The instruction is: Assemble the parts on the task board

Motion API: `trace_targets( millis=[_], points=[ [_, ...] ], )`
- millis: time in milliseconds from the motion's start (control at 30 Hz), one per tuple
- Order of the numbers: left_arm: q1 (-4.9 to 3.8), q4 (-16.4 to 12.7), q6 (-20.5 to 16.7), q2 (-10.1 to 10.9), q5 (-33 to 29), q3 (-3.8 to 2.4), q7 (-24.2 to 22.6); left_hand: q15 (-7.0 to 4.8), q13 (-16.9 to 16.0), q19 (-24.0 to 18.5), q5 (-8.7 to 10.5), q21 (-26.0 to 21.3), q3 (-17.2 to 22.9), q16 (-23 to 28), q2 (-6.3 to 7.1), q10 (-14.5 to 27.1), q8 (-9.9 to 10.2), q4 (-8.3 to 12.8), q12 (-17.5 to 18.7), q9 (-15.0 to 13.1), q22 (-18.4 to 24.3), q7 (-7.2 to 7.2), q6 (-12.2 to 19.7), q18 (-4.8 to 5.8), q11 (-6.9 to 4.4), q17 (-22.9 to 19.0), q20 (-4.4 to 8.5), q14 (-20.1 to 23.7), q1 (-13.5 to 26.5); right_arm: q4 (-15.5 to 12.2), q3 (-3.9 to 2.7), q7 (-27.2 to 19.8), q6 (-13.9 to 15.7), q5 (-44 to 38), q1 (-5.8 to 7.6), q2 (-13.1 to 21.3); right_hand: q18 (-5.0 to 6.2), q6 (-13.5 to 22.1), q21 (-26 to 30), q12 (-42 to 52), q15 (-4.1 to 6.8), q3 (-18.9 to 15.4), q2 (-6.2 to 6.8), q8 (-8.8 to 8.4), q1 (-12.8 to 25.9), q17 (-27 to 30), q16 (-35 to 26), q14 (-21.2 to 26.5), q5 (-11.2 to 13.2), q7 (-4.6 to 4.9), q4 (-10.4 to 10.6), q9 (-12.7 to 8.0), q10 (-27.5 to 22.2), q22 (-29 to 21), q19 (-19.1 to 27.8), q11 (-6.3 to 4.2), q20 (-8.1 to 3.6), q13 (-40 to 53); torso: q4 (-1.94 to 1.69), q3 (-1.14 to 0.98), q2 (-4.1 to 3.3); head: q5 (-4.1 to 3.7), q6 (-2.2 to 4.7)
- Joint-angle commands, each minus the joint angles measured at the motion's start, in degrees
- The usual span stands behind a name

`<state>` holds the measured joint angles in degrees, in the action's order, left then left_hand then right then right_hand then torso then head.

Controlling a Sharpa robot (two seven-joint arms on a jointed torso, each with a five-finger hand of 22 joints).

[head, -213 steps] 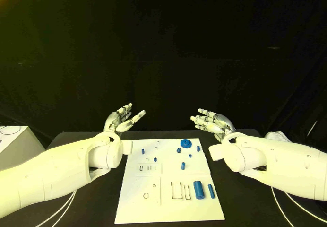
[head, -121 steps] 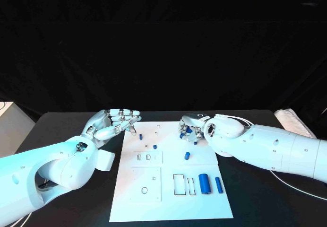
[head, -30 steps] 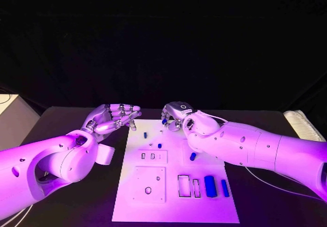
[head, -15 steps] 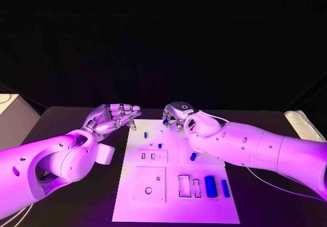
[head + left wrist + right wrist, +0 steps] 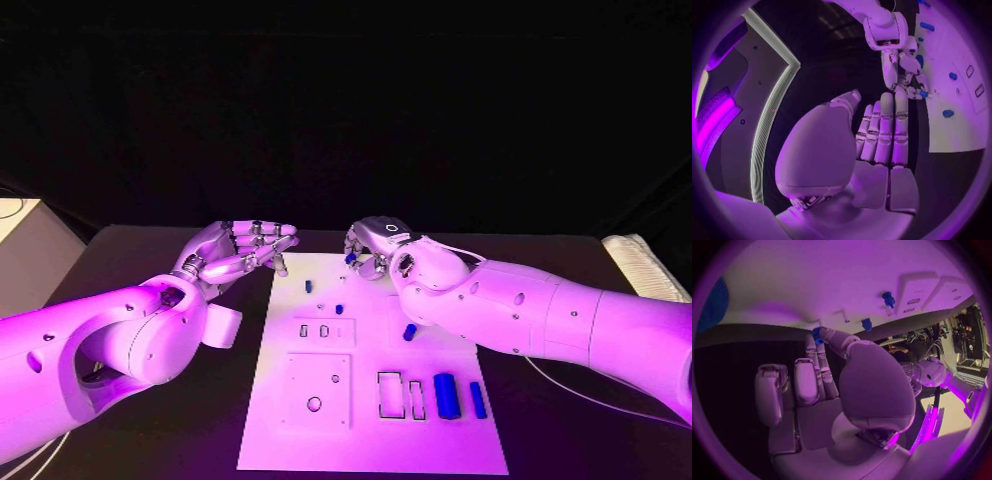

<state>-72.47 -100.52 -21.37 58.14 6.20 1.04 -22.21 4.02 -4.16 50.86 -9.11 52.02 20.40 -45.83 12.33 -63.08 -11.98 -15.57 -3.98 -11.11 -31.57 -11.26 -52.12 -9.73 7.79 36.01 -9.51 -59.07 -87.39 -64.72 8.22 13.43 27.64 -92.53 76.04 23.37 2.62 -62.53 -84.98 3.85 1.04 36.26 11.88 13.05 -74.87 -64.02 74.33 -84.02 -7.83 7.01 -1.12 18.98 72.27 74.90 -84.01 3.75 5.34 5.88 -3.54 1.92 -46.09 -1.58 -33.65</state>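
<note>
The white task board (image 5: 368, 430) lies in the middle of the table. Over its far edge my right hand (image 5: 382, 248) pinches a small blue part (image 5: 351, 257) between thumb and a finger; the right wrist view shows that part (image 5: 819, 335) at the fingertips, just above the board (image 5: 817, 280). My left hand (image 5: 238, 252) hovers by the board's far left corner, fingers curled in and holding nothing. Two small blue pegs (image 5: 309, 286) (image 5: 339, 309) stand near the far end. Another blue piece (image 5: 410, 331) lies mid-board.
A thick blue cylinder (image 5: 446, 395) and a thin blue one (image 5: 477, 399) lie at the board's near right, beside rectangular slots (image 5: 389, 393). A big blue disc (image 5: 717, 302) sits on the board close to my right hand. A white box (image 5: 29, 250) stands at the table's left.
Since the oldest frames the right hand has come down to the board's far end and has picked up a small blue part. Over the last second hardly anything moved.
</note>
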Motion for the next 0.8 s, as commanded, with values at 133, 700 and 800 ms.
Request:
trace_targets(
  millis=[133, 700, 800],
  points=[
    [-0.11, -0.03, 0.83, 0.01, 0.22, -0.04, -0.19, -0.15, -0.06, -0.25, 0.24, 0.19, 0.34, -0.2, -0.12, -0.02, 0.23, 0.0, 0.16, -0.08, -0.04, 0.19, 0.18, -0.72, 0.0, 0.06, 0.03, 0.42, 0.03, -0.31, 0.24, -0.01, -1.54, -0.72, -0.42, 0.03, -0.7, -0.46, 0.27, 0.15, 0.11, 0.36, -0.51, 0.21, 0.26, -0.03, 0.2, -1.4, -0.18, 0.1, -0.03, 0.13, 0.83, 6.69, -1.95, -0.34, -0.52, 0.06, -0.05, 0.02, -0.01, 0.05, -0.06],
    [-0.13, 0.09, 0.81, 0.17, 0.23, -0.04, -0.11, -0.15, -0.05, -0.32, 0.27, 0.3, 0.39, -0.23, -0.09, 0.05, 0.25, 0.05, 0.18, -0.09, -0.11, 0.19, 0.23, -0.72, 0.02, 0.05, 0.02, 0.46, -0.02, -1.43, 0.23, 0.21, -0.64, -1.17, -0.44, 0.87, -0.68, -0.49, 0.33, 0.13, 0.11, 0.34, -0.45, 0.26, 0.35, -0.13, 0.29, -1.41, -0.18, 0.07, -0.03, 0.22, 0.89, 6.6, -1.9, -0.37, -0.51, 0.08, -0.06, 0.06, -0.1, 0.11, 0.11],
    [-0.14, 0.11, 0.79, 0.19, 0.23, -0.04, -0.09, -0.15, -0.05, -0.32, 0.27, 0.3, 0.39, -0.23, -0.09, 0.05, 0.25, 0.05, 0.18, -0.09, -0.11, 0.19, 0.23, -0.72, 0.02, 0.05, 0.02, 0.46, -0.02, -1.47, 0.23, 0.22, -0.9, -1.13, -0.44, 0.87, -0.68, -0.5, 0.34, 0.13, 0.11, 0.32, -0.41, 0.27, 0.4, -0.09, 0.28, -1.4, -0.17, 0.06, -0.02, 0.24, 0.9, 6.6, -1.89, -0.36, -0.51, 0.09, -0.06, 0.07, -0.12, 0.08, 0.09]
  ],
)
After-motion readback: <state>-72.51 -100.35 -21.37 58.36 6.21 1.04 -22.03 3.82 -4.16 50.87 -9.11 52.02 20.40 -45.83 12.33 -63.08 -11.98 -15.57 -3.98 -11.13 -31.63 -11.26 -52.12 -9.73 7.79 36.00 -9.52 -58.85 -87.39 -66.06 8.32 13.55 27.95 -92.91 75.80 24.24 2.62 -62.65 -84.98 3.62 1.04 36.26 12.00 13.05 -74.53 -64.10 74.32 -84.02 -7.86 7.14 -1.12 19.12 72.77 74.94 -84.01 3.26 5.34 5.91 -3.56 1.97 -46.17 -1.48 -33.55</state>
